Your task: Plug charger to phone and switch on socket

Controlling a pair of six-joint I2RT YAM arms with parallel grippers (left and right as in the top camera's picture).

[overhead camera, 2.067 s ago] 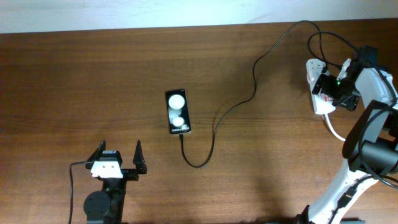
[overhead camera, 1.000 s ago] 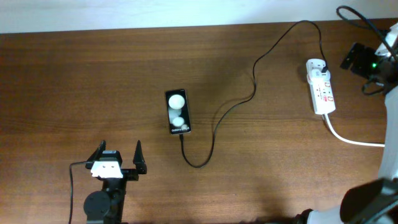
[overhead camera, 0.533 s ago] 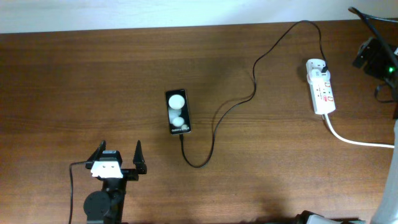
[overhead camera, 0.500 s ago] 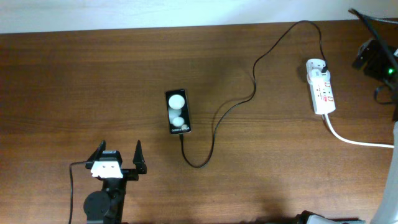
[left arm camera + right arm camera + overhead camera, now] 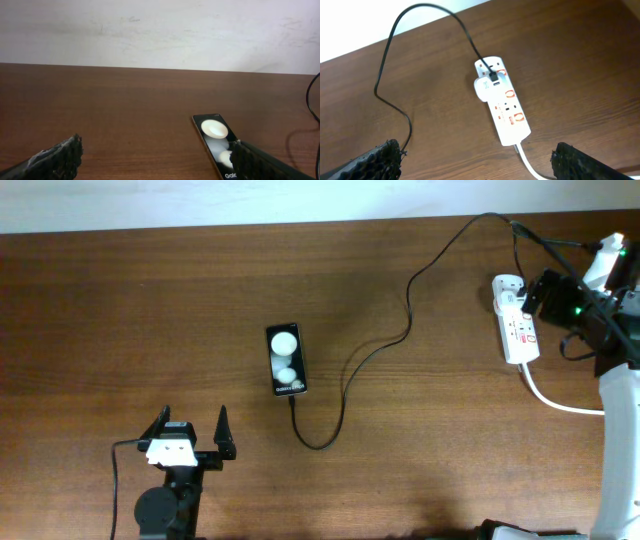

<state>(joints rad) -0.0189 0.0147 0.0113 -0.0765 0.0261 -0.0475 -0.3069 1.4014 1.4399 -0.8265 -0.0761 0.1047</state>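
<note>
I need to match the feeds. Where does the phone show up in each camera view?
Overhead: phone lies just left of the picture's centre, long side running up and down.
Left wrist: lower right, with its near end cut off at the bottom edge.
Right wrist: not in it.
Shared landmark: the black charger cable shows in all three views. It is only a thin curve at the right edge of the left wrist view.

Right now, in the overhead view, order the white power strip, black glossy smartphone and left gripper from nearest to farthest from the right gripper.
1. White power strip, beside the right gripper, far right.
2. Black glossy smartphone, table centre.
3. Left gripper, front left.
</note>
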